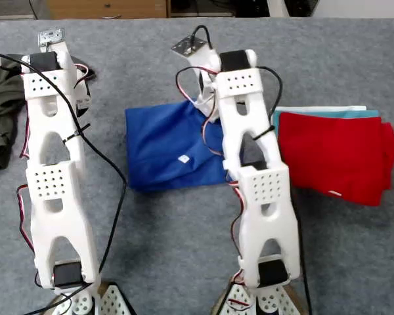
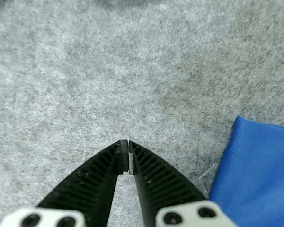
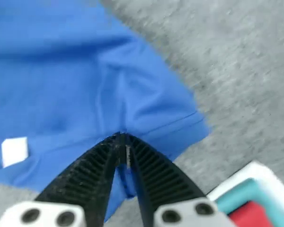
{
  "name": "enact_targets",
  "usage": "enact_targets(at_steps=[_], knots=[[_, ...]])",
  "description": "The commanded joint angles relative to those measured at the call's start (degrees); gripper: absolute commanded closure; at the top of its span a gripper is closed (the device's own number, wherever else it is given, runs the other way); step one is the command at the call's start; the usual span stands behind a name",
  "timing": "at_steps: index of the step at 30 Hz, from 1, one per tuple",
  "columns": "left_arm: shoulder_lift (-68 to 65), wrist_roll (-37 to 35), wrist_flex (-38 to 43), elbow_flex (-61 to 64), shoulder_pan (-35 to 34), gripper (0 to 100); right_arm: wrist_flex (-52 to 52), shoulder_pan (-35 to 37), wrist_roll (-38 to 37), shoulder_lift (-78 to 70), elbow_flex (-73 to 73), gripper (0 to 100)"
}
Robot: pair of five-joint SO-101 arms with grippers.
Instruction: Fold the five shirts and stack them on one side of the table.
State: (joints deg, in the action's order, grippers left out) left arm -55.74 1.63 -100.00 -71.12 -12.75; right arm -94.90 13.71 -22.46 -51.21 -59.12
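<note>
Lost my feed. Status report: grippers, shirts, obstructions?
Left gripper shut over bare felt. Right gripper shut at blue shirt, folded mid-table. Red shirt tops the stack; dark shirt crumpled at table's edge. Right arm overhangs the blue shirt.

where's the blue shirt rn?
High view: the blue shirt lies mid-table, its right edge hidden under the right arm. The red shirt sits past that arm, further right.

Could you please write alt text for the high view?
Two white robot arms stretch over a grey felt table, the right arm above a folded blue shirt at the centre. To its right a folded red shirt tops a stack; a crumpled dark green shirt lies at the left edge.
</note>
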Motion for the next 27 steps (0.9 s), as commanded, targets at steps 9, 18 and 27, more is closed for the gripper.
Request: enact_targets(at_steps=[9,18,27], knots=[[0.8,0.4,0.1,-2.8,0.4,98,15.7,-5.4,-2.3,-8.2,-3.1,99.5],[0.8,0.5,0.1,-2.8,0.9,98,11.9,-10.0,-2.0,-10.5,-16.0,99.5],[0.8,1.3,-0.7,-2.7,5.1,98,-7.7,-3.6,-1.8,-10.2,-34.1,99.5]])
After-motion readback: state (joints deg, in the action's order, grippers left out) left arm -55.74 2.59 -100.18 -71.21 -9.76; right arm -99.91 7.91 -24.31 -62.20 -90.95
